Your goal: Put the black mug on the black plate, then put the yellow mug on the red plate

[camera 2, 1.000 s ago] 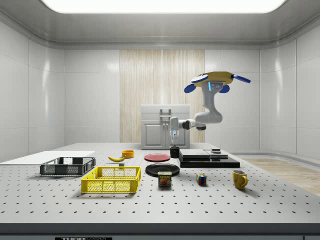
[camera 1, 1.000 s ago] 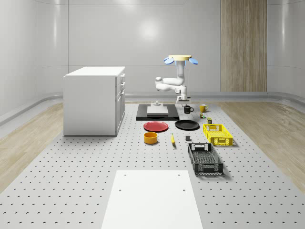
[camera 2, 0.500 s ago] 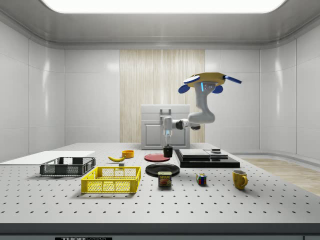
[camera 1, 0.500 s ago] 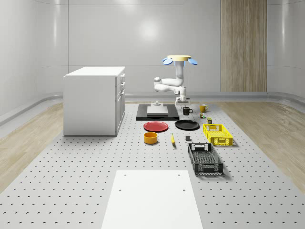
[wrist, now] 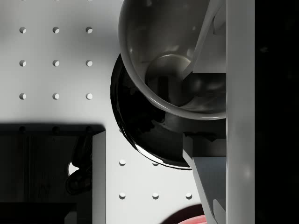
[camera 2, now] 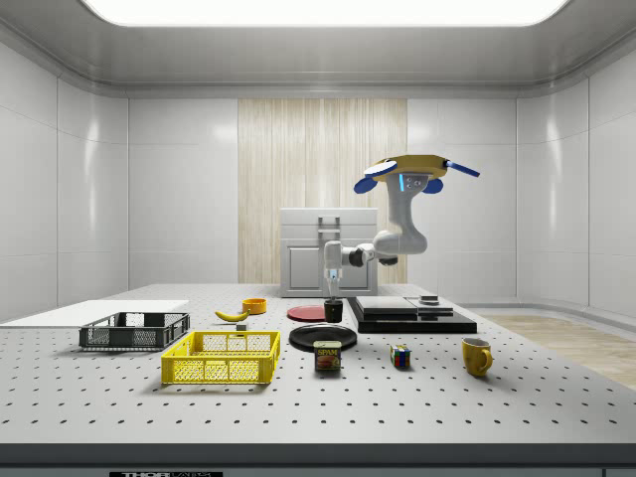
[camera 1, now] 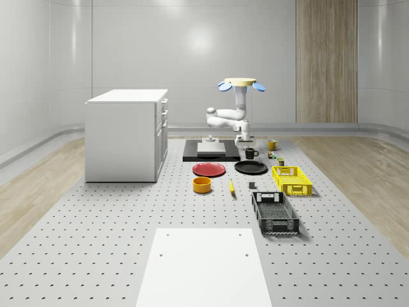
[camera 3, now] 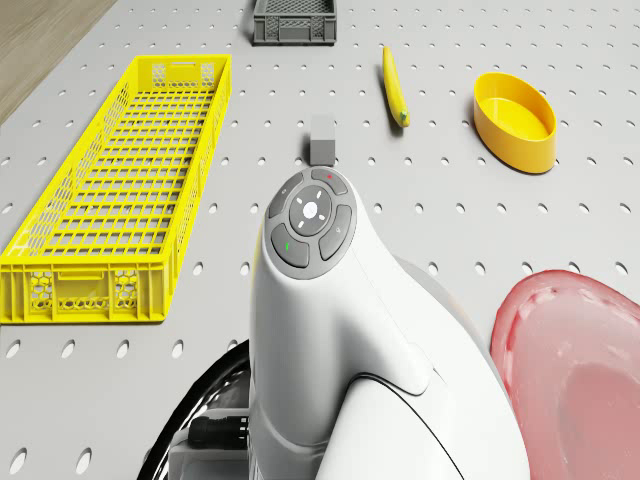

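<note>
The black mug (camera 1: 250, 153) is between the fingers of my gripper (camera 1: 246, 148), which is open around its rim, just above the far edge of the black plate (camera 1: 250, 167). In the side view the mug (camera 2: 333, 311) sits a little above the black plate (camera 2: 323, 337), with the gripper (camera 2: 333, 296) pointing straight down. The wrist view looks into the mug (wrist: 163, 60) beside a finger (wrist: 239, 112), the plate (wrist: 140, 121) lying partly beneath. The red plate (camera 1: 209, 169) lies at the whole-scene view's left of the black one. The yellow mug (camera 1: 272, 144) stands behind to the right. The drone (camera 1: 240, 83) hovers above the black slab.
A black slab (camera 1: 211, 152) with a grey block lies behind the plates. A yellow crate (camera 1: 291, 180), black crate (camera 1: 275, 213), yellow bowl (camera 1: 202, 185), banana (camera 1: 231, 186) and small grey block (camera 3: 322, 140) lie nearer. A white cabinet (camera 1: 126, 134) stands at the left.
The drone and arm have shifted toward the black plate, carrying the black mug along and lowering it closer to the plate. Nothing else has moved.
</note>
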`<state>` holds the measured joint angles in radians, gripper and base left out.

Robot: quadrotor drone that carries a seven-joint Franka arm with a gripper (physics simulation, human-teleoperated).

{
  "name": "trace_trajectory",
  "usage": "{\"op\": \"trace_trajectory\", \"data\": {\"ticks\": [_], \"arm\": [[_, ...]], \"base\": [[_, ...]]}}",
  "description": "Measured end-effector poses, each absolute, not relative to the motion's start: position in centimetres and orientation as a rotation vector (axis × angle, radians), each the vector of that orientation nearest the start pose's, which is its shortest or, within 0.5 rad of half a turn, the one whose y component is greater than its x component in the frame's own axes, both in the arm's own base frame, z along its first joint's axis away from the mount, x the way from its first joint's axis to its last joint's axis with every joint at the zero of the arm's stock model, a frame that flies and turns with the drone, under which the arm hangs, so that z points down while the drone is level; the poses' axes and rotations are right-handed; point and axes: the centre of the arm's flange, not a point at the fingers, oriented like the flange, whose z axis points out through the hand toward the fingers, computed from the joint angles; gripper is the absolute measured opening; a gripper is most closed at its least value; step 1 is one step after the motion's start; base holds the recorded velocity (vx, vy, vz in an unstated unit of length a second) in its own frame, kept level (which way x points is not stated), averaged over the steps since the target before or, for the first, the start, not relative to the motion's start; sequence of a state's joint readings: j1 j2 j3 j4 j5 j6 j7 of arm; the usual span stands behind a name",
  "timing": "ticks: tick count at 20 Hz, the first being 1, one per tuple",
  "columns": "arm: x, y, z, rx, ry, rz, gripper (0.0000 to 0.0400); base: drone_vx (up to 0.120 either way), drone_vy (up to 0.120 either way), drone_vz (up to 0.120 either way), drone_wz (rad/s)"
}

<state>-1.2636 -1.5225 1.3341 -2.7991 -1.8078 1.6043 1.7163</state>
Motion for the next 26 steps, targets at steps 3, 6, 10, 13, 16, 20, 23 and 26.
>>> {"op": "trace_trajectory", "data": {"ticks": [3,6,10,13,16,20,23,26], "arm": [[32.7,-0.6,51.3,0.001,-0.002,0.786,0.0110],[32.7,-0.6,52.3,0.001,-0.002,0.786,0.0110],[32.7,-0.6,54.0,0.001,-0.002,0.786,0.0110],[32.7,-0.6,55.1,0.001,-0.002,0.786,0.0110],[32.7,-0.6,56.1,0.001,-0.002,0.786,0.0110],[32.7,-0.6,57.4,0.001,-0.002,0.786,0.0192],[32.7,-0.6,57.5,0.001,-0.002,0.786,0.0302],[32.7,-0.6,56.8,0.001,-0.002,0.786,0.0354]], "base": [[0.000,0.000,0.000,0.000],[0.000,0.000,0.000,0.000],[0.000,0.000,0.000,0.000],[0.000,0.000,0.000,0.000],[0.000,0.000,0.000,0.000],[0.000,0.000,0.000,0.000],[0.000,0.000,0.000,0.000],[0.000,0.000,0.000,0.000]]}}
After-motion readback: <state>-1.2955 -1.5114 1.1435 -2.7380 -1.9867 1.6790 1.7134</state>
